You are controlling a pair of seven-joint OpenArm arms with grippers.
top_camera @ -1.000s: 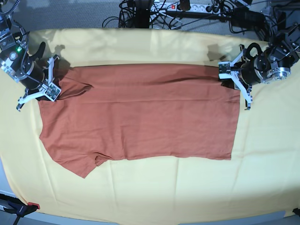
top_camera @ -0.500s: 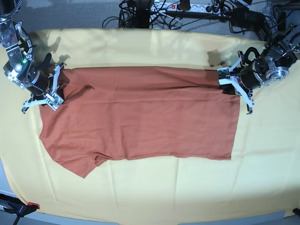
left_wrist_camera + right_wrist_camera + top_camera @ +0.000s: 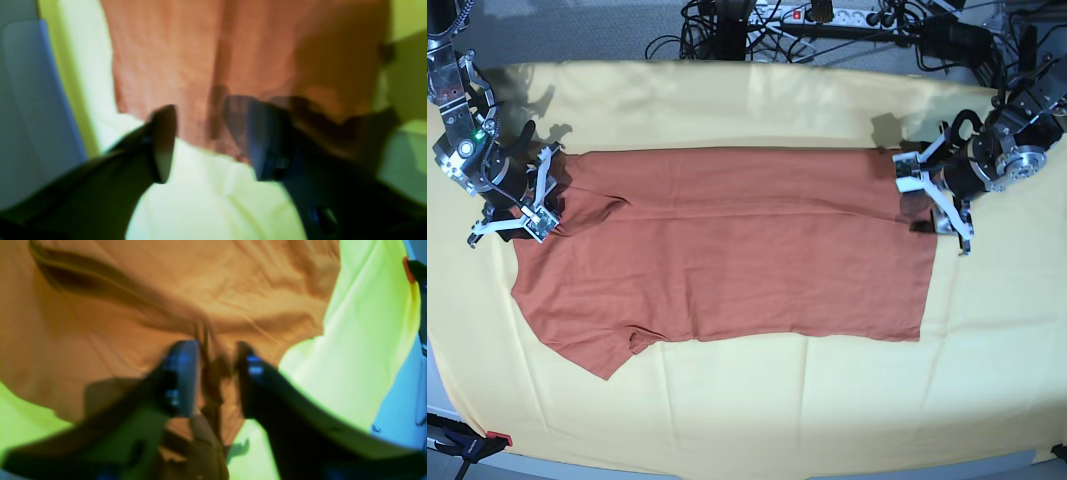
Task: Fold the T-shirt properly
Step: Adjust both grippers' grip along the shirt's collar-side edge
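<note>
**Fold laid, both grippers letting go**

While the T-shirt (image 3: pixel 727 245) lies flat on the yellow cloth (image 3: pixel 757 400), my left gripper (image 3: pixel 206 143) spreads wide beyond its hem; right gripper (image 3: pixel 217 380) parts around a fabric ridge, which could snag and spoil the fold.

Looks like a robotics lab bench to us: we see a table draped in a yellow cloth (image 3: pixel 757 420), a tangle of black cables (image 3: pixel 727 30) and a white power strip (image 3: pixel 827 14) along the back edge, and two robot arms (image 3: pixel 467 120) mounted at the sides, nothing homey anywhere
</note>
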